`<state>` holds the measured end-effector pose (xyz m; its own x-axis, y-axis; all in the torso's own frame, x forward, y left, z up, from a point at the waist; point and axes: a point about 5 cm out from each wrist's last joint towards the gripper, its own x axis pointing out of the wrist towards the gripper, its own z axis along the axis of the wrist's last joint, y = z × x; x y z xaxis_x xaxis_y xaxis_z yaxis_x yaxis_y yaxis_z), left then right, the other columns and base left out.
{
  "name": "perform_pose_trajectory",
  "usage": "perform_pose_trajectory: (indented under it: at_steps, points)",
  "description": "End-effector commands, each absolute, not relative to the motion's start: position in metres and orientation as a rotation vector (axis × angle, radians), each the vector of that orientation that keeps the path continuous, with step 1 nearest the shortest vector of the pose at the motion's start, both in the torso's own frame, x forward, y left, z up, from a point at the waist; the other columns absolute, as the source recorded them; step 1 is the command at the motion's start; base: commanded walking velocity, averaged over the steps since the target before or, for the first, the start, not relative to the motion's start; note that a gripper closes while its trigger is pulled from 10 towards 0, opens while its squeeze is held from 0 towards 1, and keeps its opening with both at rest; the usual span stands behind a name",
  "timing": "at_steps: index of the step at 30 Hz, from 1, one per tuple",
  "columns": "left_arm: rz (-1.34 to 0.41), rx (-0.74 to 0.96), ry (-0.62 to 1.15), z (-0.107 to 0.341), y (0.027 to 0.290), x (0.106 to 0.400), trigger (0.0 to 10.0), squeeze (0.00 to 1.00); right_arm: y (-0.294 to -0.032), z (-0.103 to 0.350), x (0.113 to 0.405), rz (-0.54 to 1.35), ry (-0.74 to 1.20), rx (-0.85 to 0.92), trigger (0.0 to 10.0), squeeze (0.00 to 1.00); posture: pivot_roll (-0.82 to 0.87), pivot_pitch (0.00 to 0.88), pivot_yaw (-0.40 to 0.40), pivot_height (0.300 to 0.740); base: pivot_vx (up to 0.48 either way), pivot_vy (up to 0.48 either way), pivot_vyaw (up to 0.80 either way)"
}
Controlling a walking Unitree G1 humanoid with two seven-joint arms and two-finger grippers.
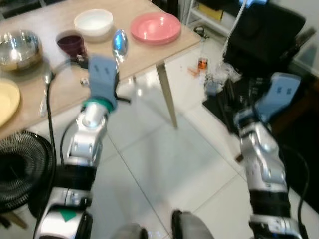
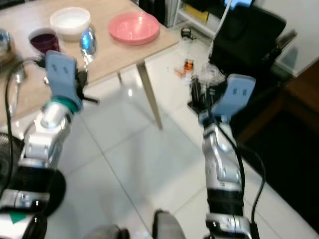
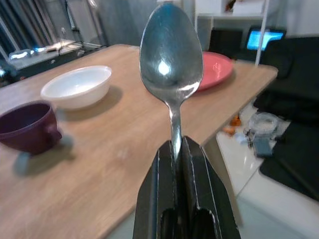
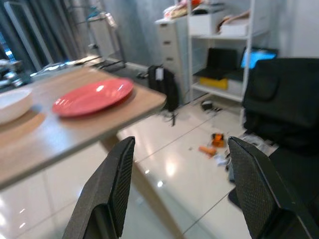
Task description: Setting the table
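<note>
My left gripper [image 3: 178,149] is shut on the handle of a silver spoon [image 3: 171,59], which stands bowl-up over the near edge of the wooden table [image 1: 144,52]. The same spoon [image 1: 119,44] shows in front of a white bowl [image 1: 93,22], a dark maroon cup [image 1: 71,43] and a pink plate [image 1: 155,27]. A steel bowl [image 1: 19,49] and a yellow plate [image 1: 7,100] lie at the table's left. My right gripper [image 4: 182,189] is open with nothing between its fingers, held over the floor right of the table corner.
A black chair or bag [image 1: 264,30] and small clutter [image 1: 202,63] sit on the white tiled floor to the right. A black round fan [image 1: 22,169] lies at my lower left, next to the table leg [image 1: 167,94].
</note>
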<state>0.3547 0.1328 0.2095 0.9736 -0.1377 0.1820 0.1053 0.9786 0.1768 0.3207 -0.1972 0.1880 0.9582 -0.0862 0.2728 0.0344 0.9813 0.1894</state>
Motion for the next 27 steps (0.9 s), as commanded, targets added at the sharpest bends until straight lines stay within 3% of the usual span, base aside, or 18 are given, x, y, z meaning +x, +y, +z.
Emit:
perform_pose_trajectory:
  at_steps: [1,27]
  points:
    - [-0.100,0.199,-0.164,0.204,0.142,0.356,10.0,0.00,-0.194,0.184,0.320,-0.059,-0.273,0.193,10.0,0.00,0.04,0.047,0.067,0.740,0.480,0.000,0.00]
    - [-0.194,0.252,-0.160,0.202,0.131,0.356,10.0,0.00,-0.194,0.184,0.319,-0.069,-0.277,0.199,10.0,0.00,0.04,0.052,0.073,0.740,0.454,0.000,0.00]
